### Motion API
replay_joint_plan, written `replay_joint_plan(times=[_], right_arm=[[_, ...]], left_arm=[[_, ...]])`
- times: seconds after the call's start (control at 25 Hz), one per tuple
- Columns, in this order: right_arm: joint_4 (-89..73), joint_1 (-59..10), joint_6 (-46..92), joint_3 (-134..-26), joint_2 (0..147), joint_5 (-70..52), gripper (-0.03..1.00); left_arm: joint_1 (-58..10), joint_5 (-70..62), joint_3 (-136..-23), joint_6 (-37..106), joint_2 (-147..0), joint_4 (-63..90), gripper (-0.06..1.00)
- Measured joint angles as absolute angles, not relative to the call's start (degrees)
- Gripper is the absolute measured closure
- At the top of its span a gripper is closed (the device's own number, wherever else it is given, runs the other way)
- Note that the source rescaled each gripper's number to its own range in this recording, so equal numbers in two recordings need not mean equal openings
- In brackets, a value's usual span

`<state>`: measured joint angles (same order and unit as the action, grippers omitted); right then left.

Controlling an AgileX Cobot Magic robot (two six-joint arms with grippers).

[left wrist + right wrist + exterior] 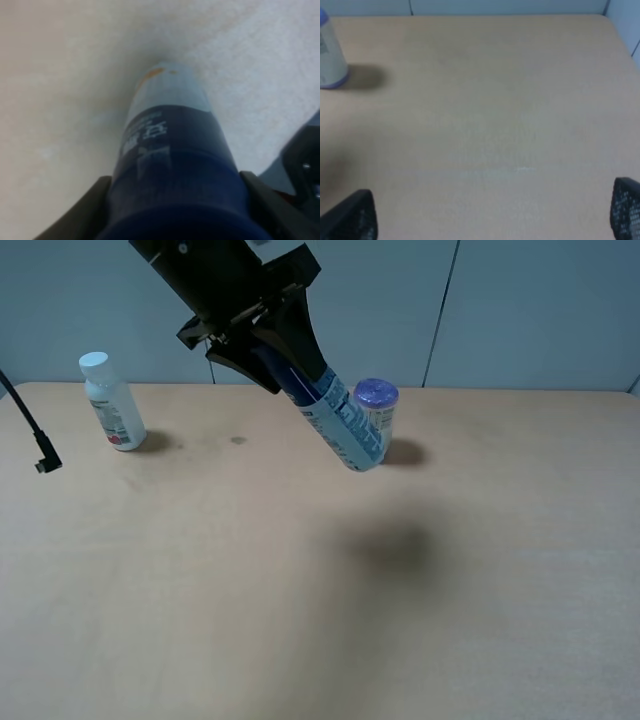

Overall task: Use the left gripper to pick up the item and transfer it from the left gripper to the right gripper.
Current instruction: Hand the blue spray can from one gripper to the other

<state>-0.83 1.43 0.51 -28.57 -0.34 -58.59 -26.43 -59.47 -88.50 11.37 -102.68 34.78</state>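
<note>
The item (pixel 340 425), a slim bottle with a dark blue cap and a white-and-blue label, hangs tilted above the table, cap end up and base pointing down to the right. My left gripper (pixel 268 348) is shut on its cap end. In the left wrist view the item (pixel 170 145) fills the middle, with a black finger (pixel 90 210) pressed against each side. My right gripper (pixel 487 215) is out of the exterior view; its wrist view shows two black fingertips (pixel 350 217) far apart over bare table, open and holding nothing.
A short container with a purple top (pixel 377 418) stands just behind the item's base and also shows in the right wrist view (pixel 330 55). A white bottle with a white cap (pixel 110 402) stands at the back left. A thin black cable (pixel 35 440) hangs at the left edge of the tan table (pixel 300 620).
</note>
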Motion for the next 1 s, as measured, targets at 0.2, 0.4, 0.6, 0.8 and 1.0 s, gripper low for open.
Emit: replay_joint_plan(times=[0.2, 0.4, 0.6, 0.8, 1.0], right_arm=[[-0.8, 1.4, 0.5, -28.6, -0.3, -58.6, -0.03], [-0.9, 1.4, 0.5, -28.6, -0.3, -58.6, -0.03], [-1.0, 1.4, 0.4, -28.6, -0.3, -58.6, -0.03], [-1.0, 1.4, 0.4, -28.6, -0.3, -58.6, -0.03], [-1.0, 1.4, 0.3, -28.6, -0.3, -58.6, -0.03]], left_arm=[[-26.4, -56.7, -81.7, 15.9, -102.7, 42.3, 0.93], [-26.4, -54.6, -77.2, 19.8, -102.7, 48.8, 0.93], [-26.4, -53.6, -74.7, 23.2, -102.7, 53.6, 0.93], [-26.4, -53.4, -73.3, 25.3, -102.7, 57.1, 0.93], [-26.4, -53.3, -71.8, 28.1, -102.7, 61.3, 0.93]])
